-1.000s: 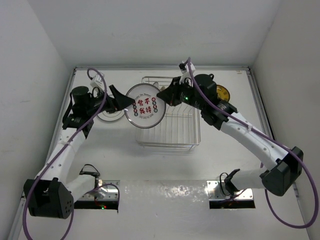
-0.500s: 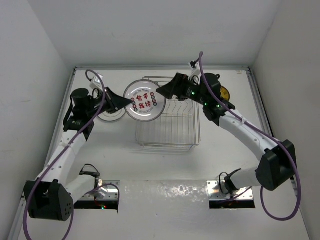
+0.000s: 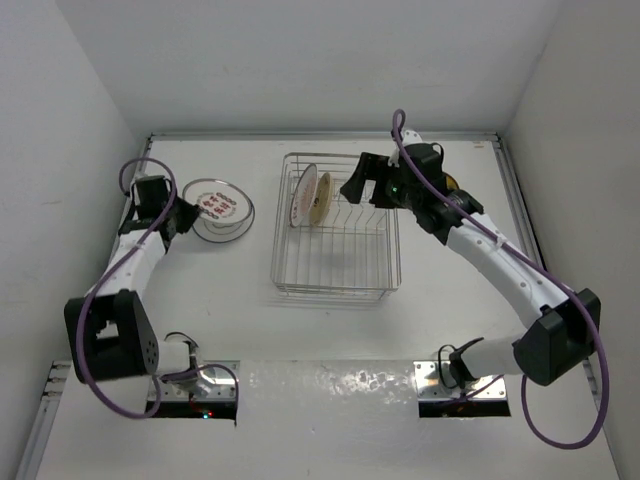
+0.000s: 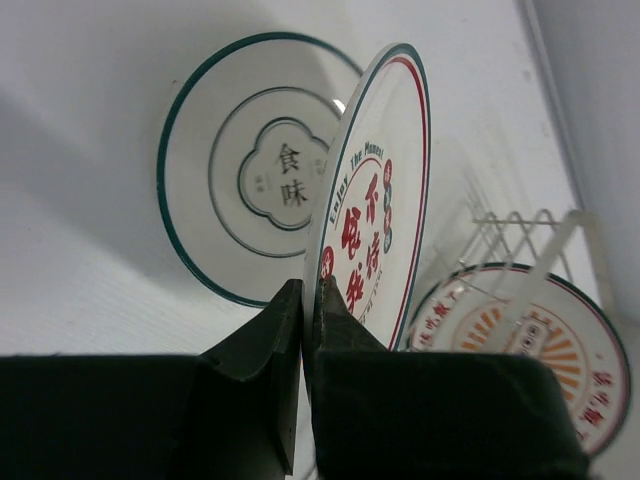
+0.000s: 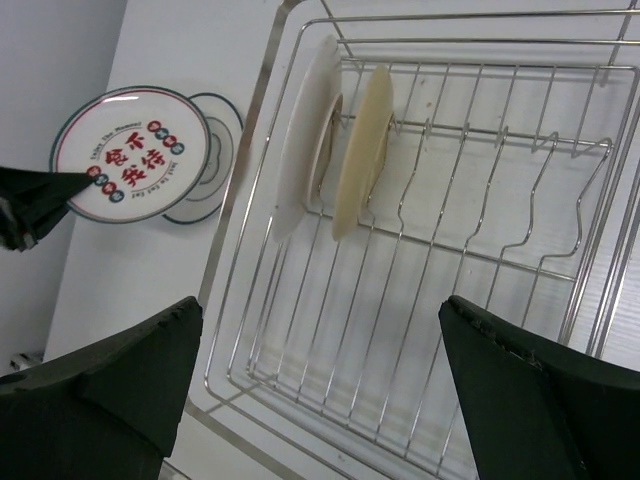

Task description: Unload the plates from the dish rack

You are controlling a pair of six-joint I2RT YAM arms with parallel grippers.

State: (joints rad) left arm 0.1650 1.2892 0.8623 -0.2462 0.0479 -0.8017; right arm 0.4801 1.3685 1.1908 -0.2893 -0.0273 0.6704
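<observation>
— White walls closed off the tabletop [image 3: 330, 335] on the left, the far side and the right. How much room did that leave?
— Little on the left. The left hand [image 4: 308, 295] was near the left wall, its fingers pinched together on the rim of the red-lettered plate [image 4: 375, 200]. That plate stood tilted on edge over the teal-ringed plate [image 4: 250, 180], which lay flat on the tabletop. The fingers hid its lower edge, so I couldn't tell whether the two touched.
— And the dish rack [image 3: 336, 292]?
— It stood mid-tabletop, apart from that pair, with a strip of tabletop between. Two plates stood upright in its far-left slots: the sunburst plate [image 4: 560, 350] nearest the left rim and the cream plate [image 5: 362, 140] just beside it. A row of prongs [image 5: 462, 165] ran to their right.
— The right hand?
— The right hand [image 5: 320, 302] hung above the rack with its fingers spread wide, gripping nothing. It was to the right of the cream plate and apart from it.
— Was anything in the way?
— The right arm [image 3: 490, 260] lay across the tabletop right of the rack, and a yellow plate [image 3: 453, 185] showed partly behind it. A wide band of tabletop lay between the rack's near rim and the arm bases.
</observation>
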